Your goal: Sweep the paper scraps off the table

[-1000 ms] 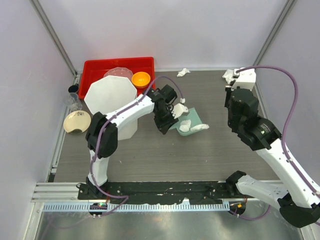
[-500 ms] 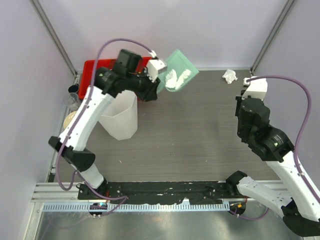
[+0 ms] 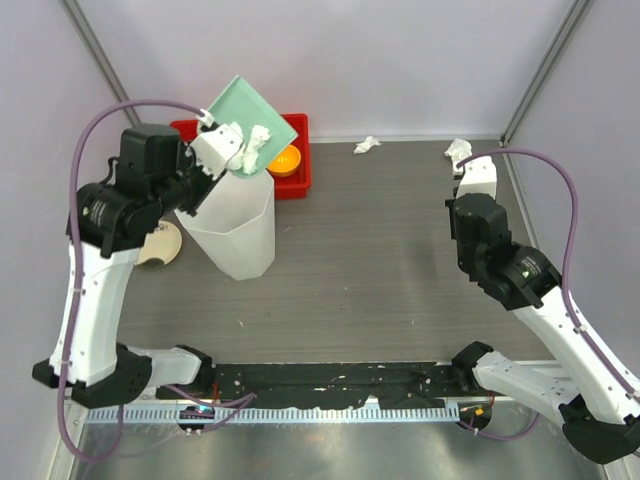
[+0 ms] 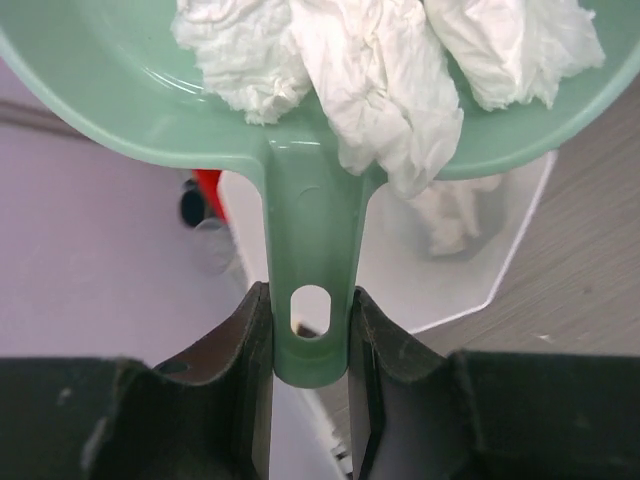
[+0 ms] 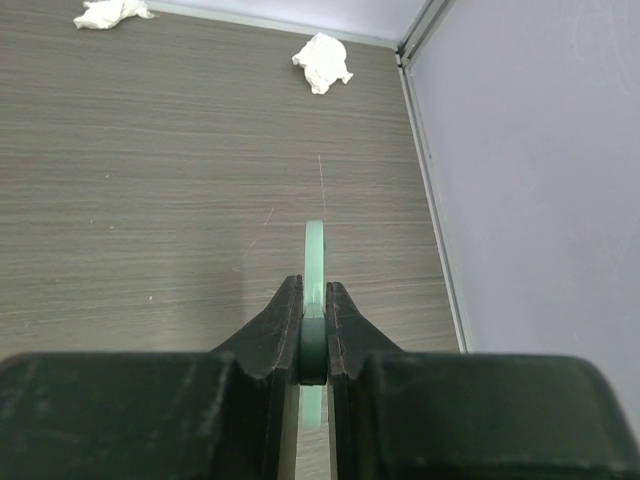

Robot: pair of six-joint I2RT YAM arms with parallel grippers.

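Grips a green dustpan (image 4: 100, 90) by the handle with the left gripper (image 4: 310, 330), jaws clenched on both sides of the stem. Holds it tilted above the white bin (image 3: 240, 230) near the far-left corner. Carries white scraps (image 4: 380, 80) bunched in the pan; shows more paper (image 4: 455, 210) down inside the bin. Beside the bin, at the left edge, a beige bowl (image 3: 160, 245); behind it, a red tray (image 3: 295, 180) with an orange bowl (image 3: 284, 160) in it. Along the far edge of the table (image 3: 380, 260), two scraps lying loose: one (image 3: 367, 145) near the middle, one (image 3: 459, 150) by the far-right corner. Pinches a thin green strip (image 5: 315, 250), seen edge-on, in the right gripper (image 5: 314, 300), jaws nearly shut on it, above bare wood near the right edge.
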